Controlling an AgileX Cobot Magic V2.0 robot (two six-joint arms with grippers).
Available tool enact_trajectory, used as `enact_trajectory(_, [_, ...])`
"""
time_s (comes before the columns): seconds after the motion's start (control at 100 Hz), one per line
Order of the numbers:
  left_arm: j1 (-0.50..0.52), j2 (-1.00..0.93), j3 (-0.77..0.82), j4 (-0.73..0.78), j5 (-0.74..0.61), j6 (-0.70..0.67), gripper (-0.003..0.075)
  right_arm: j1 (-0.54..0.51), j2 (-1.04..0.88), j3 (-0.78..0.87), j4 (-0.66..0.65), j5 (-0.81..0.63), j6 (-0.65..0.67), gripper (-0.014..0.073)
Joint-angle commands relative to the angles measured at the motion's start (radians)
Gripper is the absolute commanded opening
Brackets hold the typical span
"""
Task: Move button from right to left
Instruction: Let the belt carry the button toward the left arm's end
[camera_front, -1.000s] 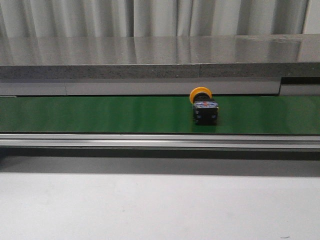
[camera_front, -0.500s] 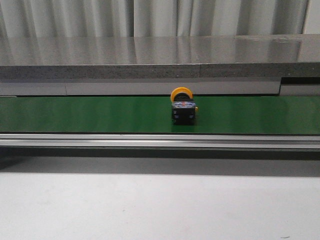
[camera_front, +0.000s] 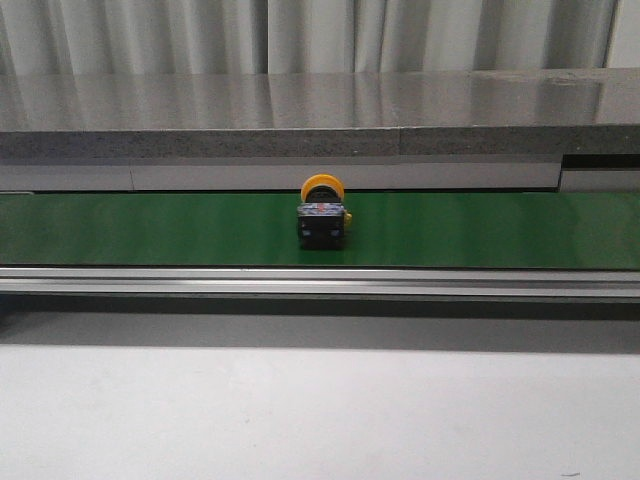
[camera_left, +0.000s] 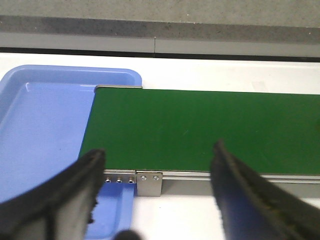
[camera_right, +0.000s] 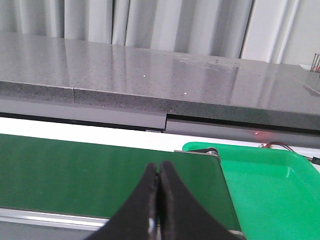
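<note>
The button (camera_front: 322, 213), a yellow-orange cap on a black boxy body with tiny red marks, lies on the green belt (camera_front: 150, 230) near the middle of the front view. No gripper shows in the front view. In the left wrist view my left gripper (camera_left: 159, 165) is open and empty above the belt's (camera_left: 200, 130) left end, near a blue tray (camera_left: 45, 125). In the right wrist view my right gripper (camera_right: 159, 172) is shut and empty above the belt's (camera_right: 75, 170) right end. The button is out of view in both wrist views.
A green tray (camera_right: 270, 180) sits past the belt's right end. A grey stone counter (camera_front: 320, 115) runs behind the belt. A metal rail (camera_front: 320, 282) borders the belt's near side, with a white table (camera_front: 320, 410) in front.
The button has moved left along the belt, from right of centre to about the centre of the front view.
</note>
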Motion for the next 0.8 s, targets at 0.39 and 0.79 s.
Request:
enact_trajectory(0.39, [-0.002, 0.356, -0.331, -0.106, 0.079, -0.012, 0.0616, 0.003, 0.007, -0.024, -0.008, -0.086, 0.004, -0.0067])
enact_trajectory(0.79, [-0.113, 0.704, -0.665, -0.105, 0.338, -0.012, 0.0617, 0.003, 0.007, -0.024, -0.008, -0.086, 0.004, -0.0067])
